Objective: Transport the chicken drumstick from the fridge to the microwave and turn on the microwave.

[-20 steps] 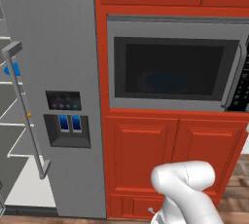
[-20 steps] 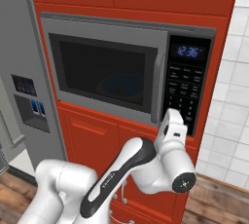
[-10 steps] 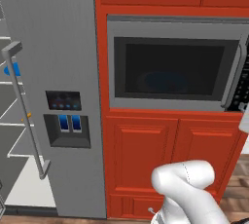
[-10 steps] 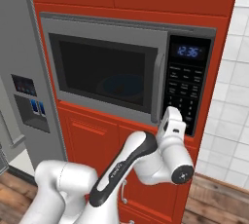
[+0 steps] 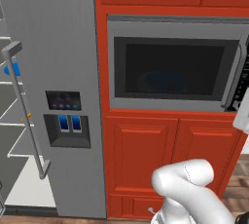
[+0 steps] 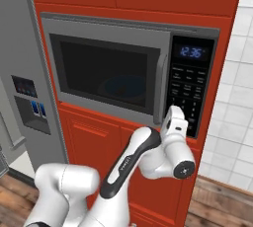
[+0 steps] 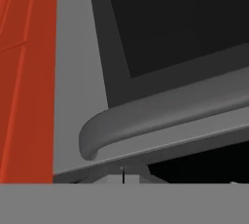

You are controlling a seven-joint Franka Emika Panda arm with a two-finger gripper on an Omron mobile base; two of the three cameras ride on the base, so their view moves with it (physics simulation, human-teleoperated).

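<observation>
The microwave fills the upper middle of the right base view, a wide grey box set into red cabinets, its dark glass door shut and its curved grey handle running down the right edge of the door. Through the glass a round blue plate shows dimly in the cavity; the chicken drumstick cannot be made out through the dark window. To the right of the handle stands the black keypad strip with a blue clock readout at its top. The gripper sits in the middle right of that view, raised against the lower end of the handle and the bottom left of the keypad; its fingers are pressed together with nothing between them. In the hand view the handle's rounded end lies across the centre of the frame, with the dark door glass above it and red cabinet at the left edge. In the left base view the microwave sits in the upper right, and the white hand shows at the right edge just below the handle. The fridge occupies the left half of that view, its dark dispenser panel with blue lights at mid-height, a long grey bar handle beside it and white shelves at the far left.
</observation>
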